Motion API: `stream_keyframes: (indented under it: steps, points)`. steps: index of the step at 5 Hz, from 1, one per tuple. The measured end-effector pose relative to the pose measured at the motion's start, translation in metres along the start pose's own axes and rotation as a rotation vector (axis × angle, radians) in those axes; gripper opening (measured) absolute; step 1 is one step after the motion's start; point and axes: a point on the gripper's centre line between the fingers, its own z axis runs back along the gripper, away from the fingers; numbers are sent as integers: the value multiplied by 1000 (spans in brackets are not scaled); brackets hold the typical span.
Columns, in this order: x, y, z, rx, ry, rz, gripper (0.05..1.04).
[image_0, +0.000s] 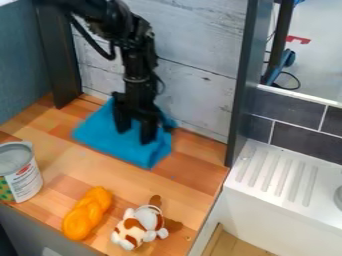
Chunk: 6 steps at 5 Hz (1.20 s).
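The cloth (97, 131) is bright blue under the black gripper (135, 136), and the counter (167, 182) is a patchwork of pale, honey and reddish-brown wood tones. The braid (87, 213) is yellow-orange, the plush toy (131, 232) white with brown patches, and the can (27, 181) grey with a white label bearing red and a patterned green patch. Dark grey tiles (291, 106) with pale lines stand above the white sink (250, 207), beside whitish-grey planks (194, 100) with dark seams.

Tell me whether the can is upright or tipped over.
Upright: the can stands on the wooden counter with its round end facing up.
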Motion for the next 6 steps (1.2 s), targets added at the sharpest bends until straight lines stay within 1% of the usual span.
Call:
stream_keyframes:
  steps: [1, 2, 3, 4, 5, 6]
  points:
    - [-21, 38, -2, 37, 42, 113, 1007]
    - [-39, 70, -4, 39, 65, 191, 1007]
    - [-36, 79, -4, 28, 61, 142, 1007]
    - [-32, 79, -4, -33, 15, 105, 1007]
    - [-33, 70, 5, -114, -64, 78, 1007]
    - [-42, 62, 38, -143, -139, 56, 1004]
